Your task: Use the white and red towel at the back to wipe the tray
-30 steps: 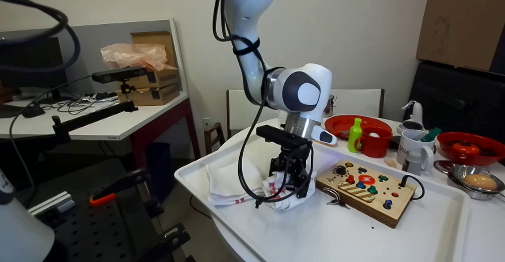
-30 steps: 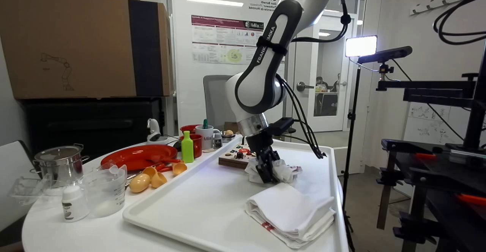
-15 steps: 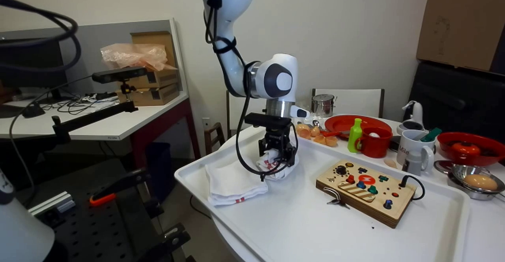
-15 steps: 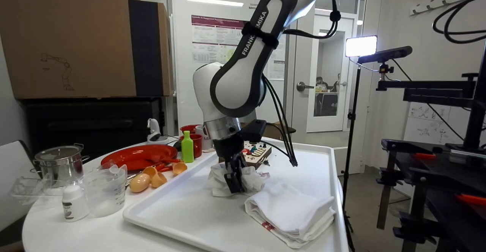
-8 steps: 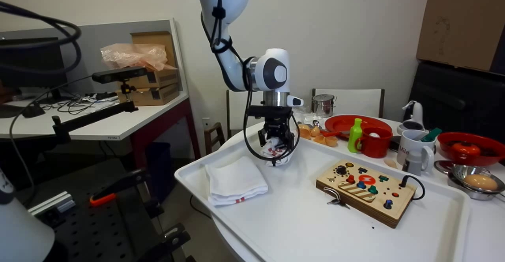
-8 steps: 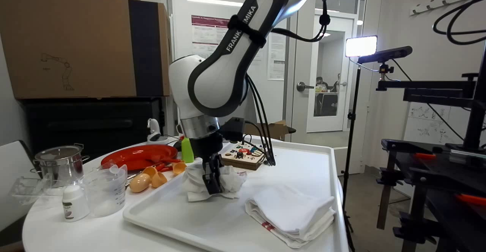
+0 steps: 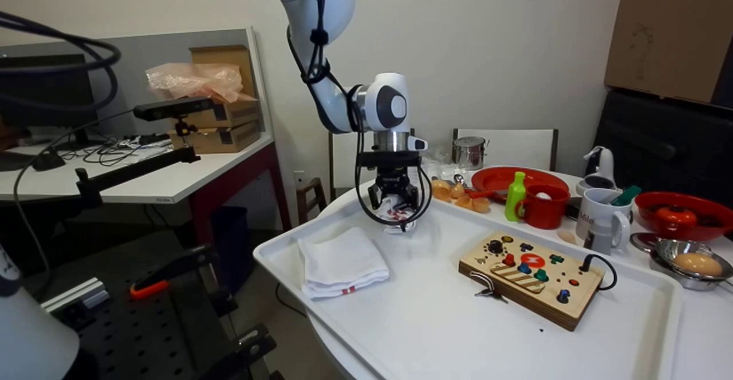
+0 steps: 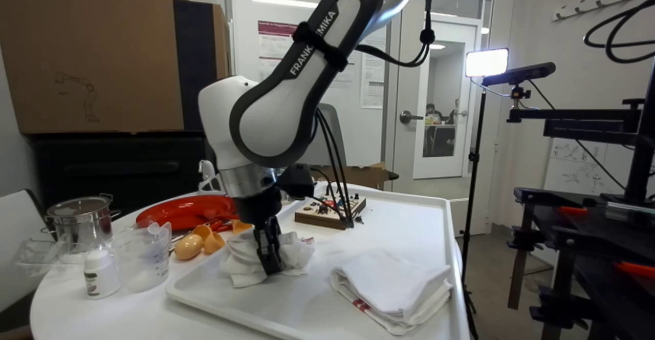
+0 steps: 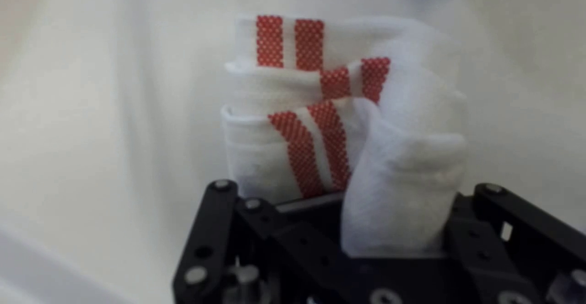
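My gripper (image 8: 271, 250) points down and is shut on a bunched white towel with red stripes (image 9: 302, 153). The towel also shows in both exterior views (image 7: 395, 213) (image 8: 297, 253) and appears to rest on the tray. In the wrist view it bulges up between the fingers (image 9: 476, 230) and hides their tips. The large white tray (image 7: 458, 328) lies on the round table. The gripper and towel are over one end of it, near its raised rim (image 8: 204, 299). A second folded white towel with red marks (image 7: 343, 262) (image 8: 389, 289) lies flat on the tray beside them.
A wooden button box (image 7: 529, 277) with keys (image 7: 488, 288) sits on the tray. Beyond the rim stand eggshells (image 8: 210, 240), a measuring jug (image 8: 146, 258), a white bottle (image 8: 100, 276), a red plate (image 8: 189, 212), a green bottle (image 7: 515, 197) and mugs (image 7: 543, 208).
My gripper has slid the held towel along the tray, away from beside the button box to the tray's end near the jug. The folded towel and box have stayed in place.
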